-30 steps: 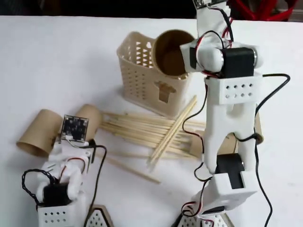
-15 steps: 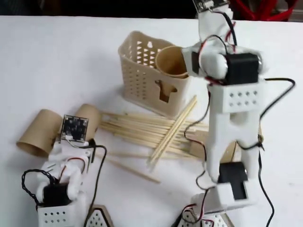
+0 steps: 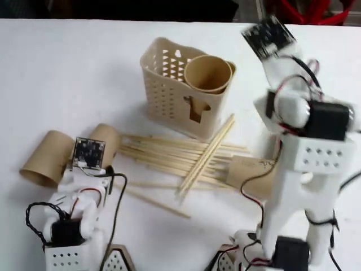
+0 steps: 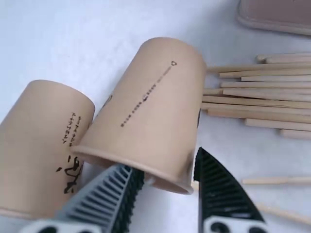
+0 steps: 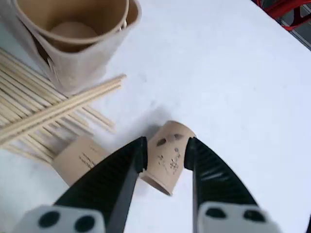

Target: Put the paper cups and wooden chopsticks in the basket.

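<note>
1. High view. The right arm (image 3: 304, 141) has swung back off the basket (image 3: 169, 96) toward the right of the bench (image 3: 67, 68). A second ago it hung a cup over the basket mouth; half a second ago it was lowering it in.
2. The delivered cup (image 3: 207, 73) now stands upright in the basket, mouth up, at the corner nearest that arm. By my reckoning that is one cup done. I see nothing else in the basket, and no sticks.
3. The chopsticks (image 3: 180, 155) lie heaped on the bench in front of the basket. The left arm (image 3: 73, 214) has not shifted. It sits over the inner cup (image 3: 108, 140), with the outer cup (image 3: 40, 161) beside it. The heap-end cup (image 3: 248, 172) lies partly behind the right arm.
4. Left wrist view. The left gripper (image 4: 163, 187) is spread, its jaws either side of the rim of the inner cup (image 4: 146, 116). It is not pinching, and I cannot tell whether it touches. That cup lies on its side against the outer cup (image 4: 39, 141). The chopsticks (image 4: 257, 97) and a basket corner (image 4: 277, 14) lie beyond.
5. Right wrist view. The right gripper (image 5: 165, 148) has its jaws parted and carries nothing. It hangs above the printed cup (image 5: 167, 162), which lies on its side.
6. The heap-end cup (image 5: 80, 162) lies near the printed cup, by the chopsticks (image 5: 43, 111). The basket (image 5: 92, 58) holds the delivered cup (image 5: 73, 24), which is empty inside.
</note>
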`<state>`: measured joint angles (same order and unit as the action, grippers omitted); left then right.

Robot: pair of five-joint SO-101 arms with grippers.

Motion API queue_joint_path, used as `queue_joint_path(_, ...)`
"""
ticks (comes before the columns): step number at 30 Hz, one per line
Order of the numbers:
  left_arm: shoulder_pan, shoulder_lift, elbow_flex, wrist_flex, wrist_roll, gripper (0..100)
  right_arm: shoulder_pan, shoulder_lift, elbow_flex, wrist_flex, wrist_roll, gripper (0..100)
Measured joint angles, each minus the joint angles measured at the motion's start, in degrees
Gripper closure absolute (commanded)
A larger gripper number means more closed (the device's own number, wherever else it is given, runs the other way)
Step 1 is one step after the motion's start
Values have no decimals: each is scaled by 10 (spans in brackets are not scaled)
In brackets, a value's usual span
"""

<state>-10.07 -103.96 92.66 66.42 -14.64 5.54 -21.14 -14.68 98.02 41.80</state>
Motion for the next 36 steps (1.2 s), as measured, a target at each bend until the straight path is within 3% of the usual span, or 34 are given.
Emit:
queue_joint_path(10, 0, 0, 0, 0, 0, 820, 141, -77, 246, -4, 207, 854)
queue_joint_path(15, 0, 0, 0, 0, 0, 820, 185, -116, 360, -75, 272, 751)
queue_joint_path(19, 0, 0, 0, 0, 0, 820, 206, -155, 466, -154, 319, 741)
queue_joint_path(27, 0, 0, 0, 0, 0, 820, 212, -169, 658, -382, 333, 742)
queue_joint_path(32, 0, 0, 0, 0, 0, 820, 213, -169, 757, -546, 331, 825)
queue_joint_path(36, 0, 0, 0, 0, 0, 821, 212, -169, 781, -645, 288, 860)
